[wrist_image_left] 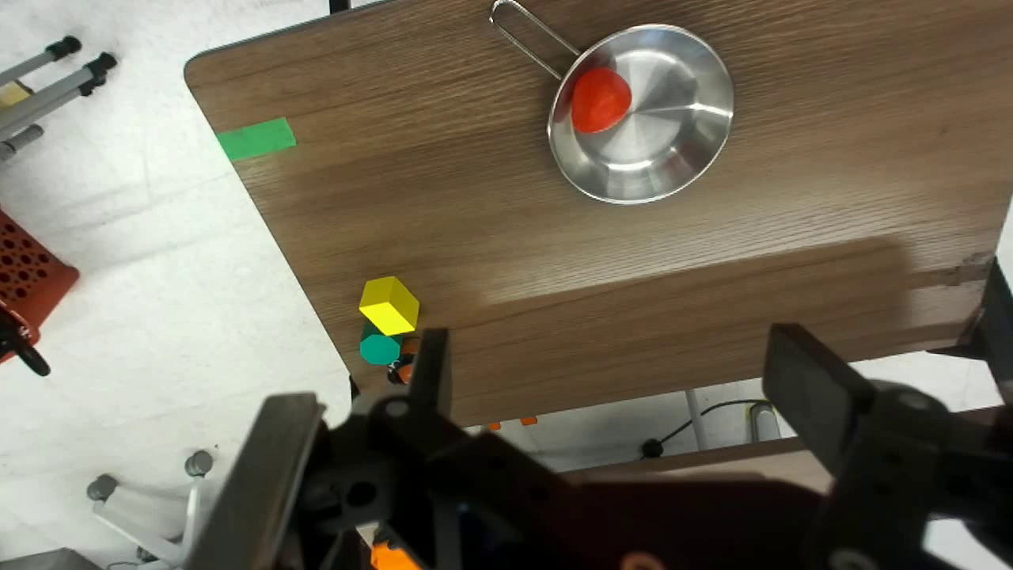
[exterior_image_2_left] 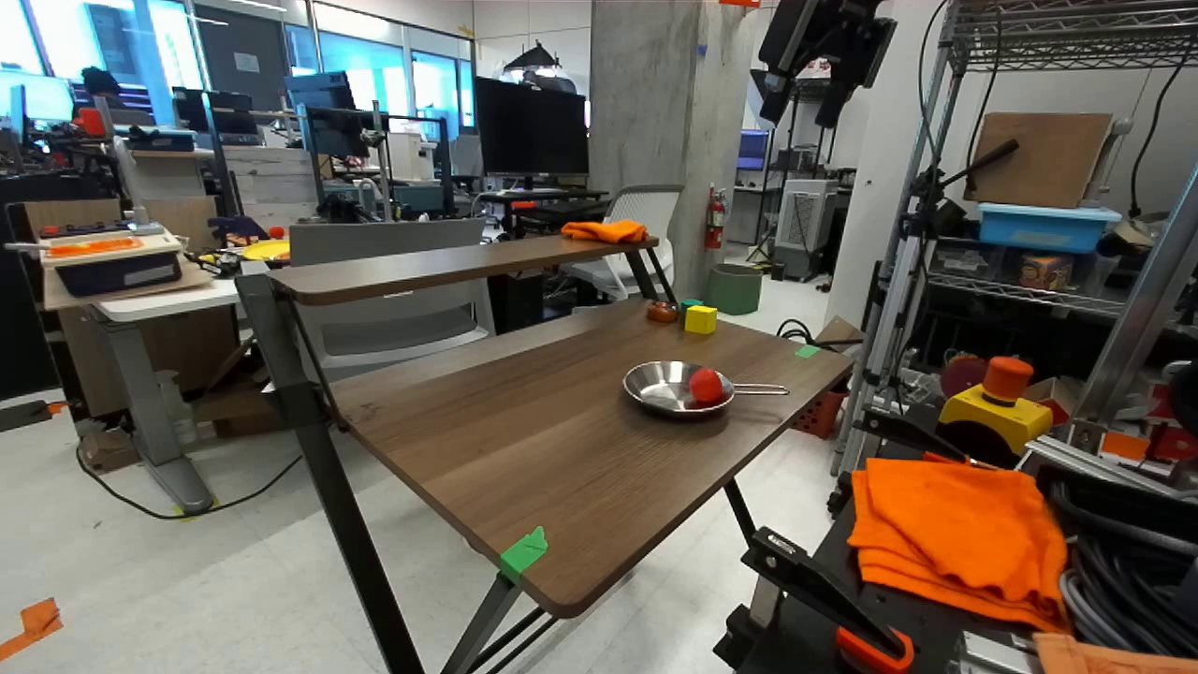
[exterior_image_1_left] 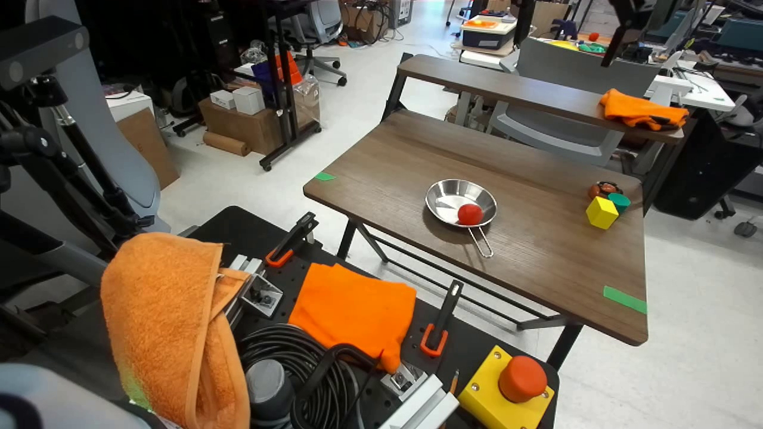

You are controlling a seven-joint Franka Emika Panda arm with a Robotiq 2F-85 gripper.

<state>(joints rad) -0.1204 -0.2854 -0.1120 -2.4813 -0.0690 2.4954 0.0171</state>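
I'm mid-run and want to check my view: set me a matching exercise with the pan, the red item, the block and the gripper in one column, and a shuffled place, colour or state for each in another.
Column one
1. Pan
2. Red item
3. Block
4. Gripper

Column two
A. Yellow, beside a green cylinder
B. Open, holding nothing
C. Silver, on the table
D. Inside the pan

Right pairs: 1-C, 2-D, 3-A, 4-B
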